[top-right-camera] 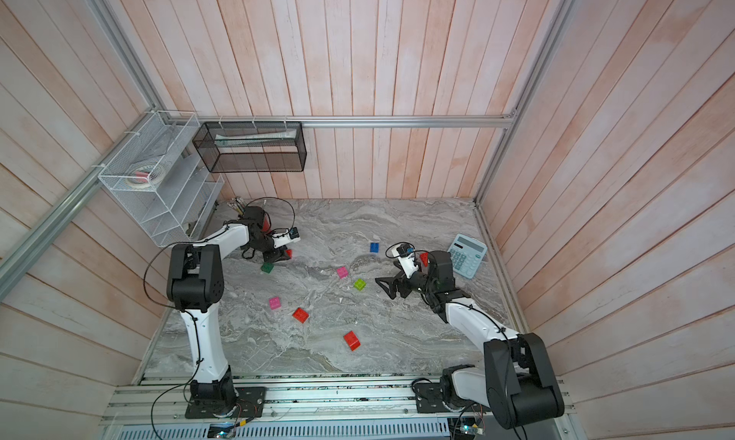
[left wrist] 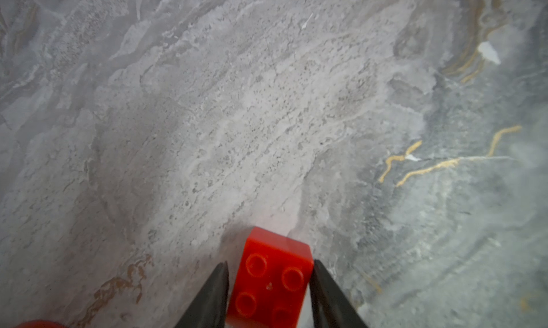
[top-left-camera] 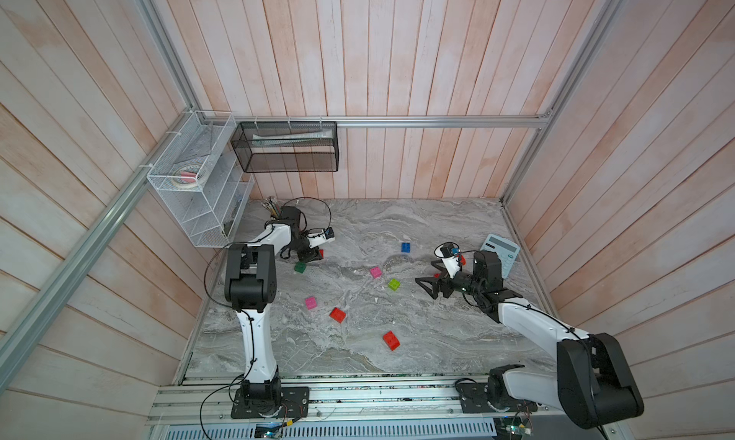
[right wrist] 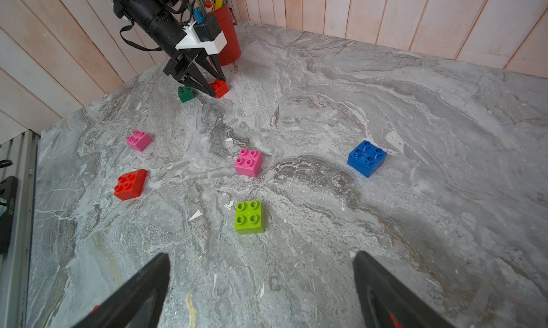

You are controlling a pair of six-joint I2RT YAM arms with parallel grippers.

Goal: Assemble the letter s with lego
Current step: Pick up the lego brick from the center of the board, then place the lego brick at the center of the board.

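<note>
Left wrist: red brick (left wrist: 271, 282) inside hand (left wrist: 270, 263)

Lab test cell: aluminium frame (top-left-camera: 437, 121), plank walls (top-left-camera: 397, 52).

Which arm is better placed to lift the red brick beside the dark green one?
Left: the left claw brackets that red brick; the right claw stands open near the lime green brick.

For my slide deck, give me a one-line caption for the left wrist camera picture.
Left gripper straddling a red four-stud lego brick on the grey marbled tabletop.
</note>
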